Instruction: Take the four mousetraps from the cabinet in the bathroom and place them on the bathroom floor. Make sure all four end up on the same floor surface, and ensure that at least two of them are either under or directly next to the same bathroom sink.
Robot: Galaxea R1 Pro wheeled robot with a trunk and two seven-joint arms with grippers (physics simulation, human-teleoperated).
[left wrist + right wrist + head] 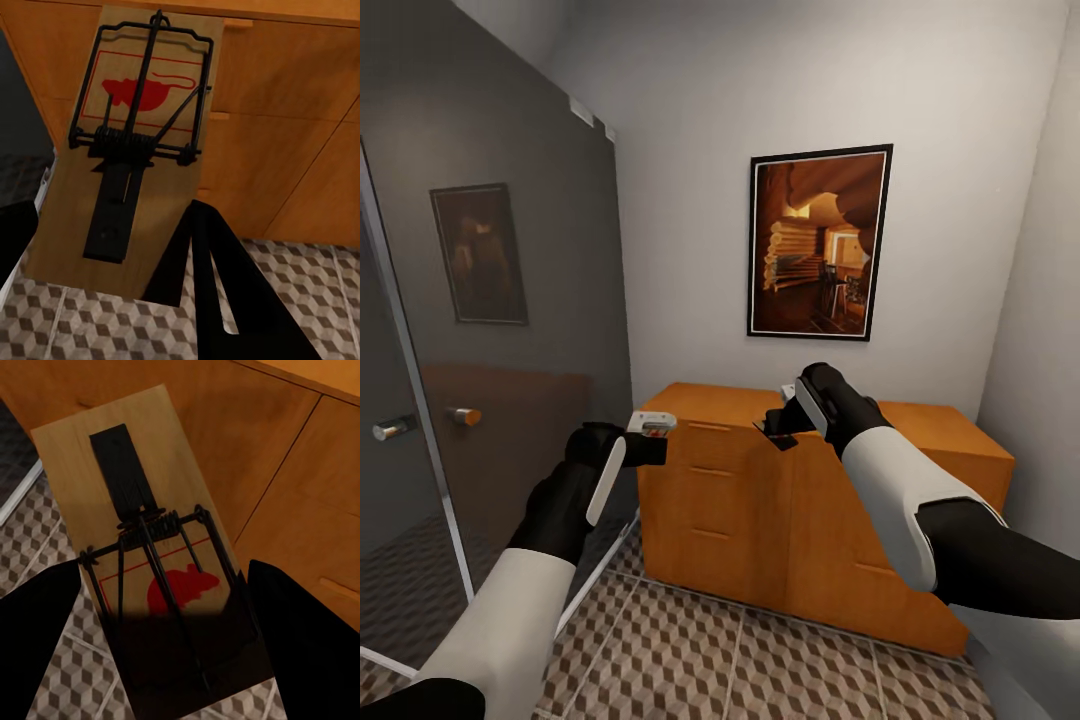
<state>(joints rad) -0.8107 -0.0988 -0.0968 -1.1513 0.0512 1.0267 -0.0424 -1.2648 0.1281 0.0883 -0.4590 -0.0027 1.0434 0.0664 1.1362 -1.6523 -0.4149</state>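
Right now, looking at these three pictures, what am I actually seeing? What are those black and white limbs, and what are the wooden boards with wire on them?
This is a simulated robot with two arms. The wide picture comes from a camera on its head, looking down over both arms. The other two come from cameras by each wrist.

The left gripper and right gripper each hold a mousetrap: a wooden board with a black wire spring and a red mouse printed on it. The left mousetrap and the right mousetrap show close up in the wrist pictures.

Ahead stands an orange-brown cabinet with drawers, on a cube-patterned tiled floor. A framed picture hangs above; a glass partition stands at the left.
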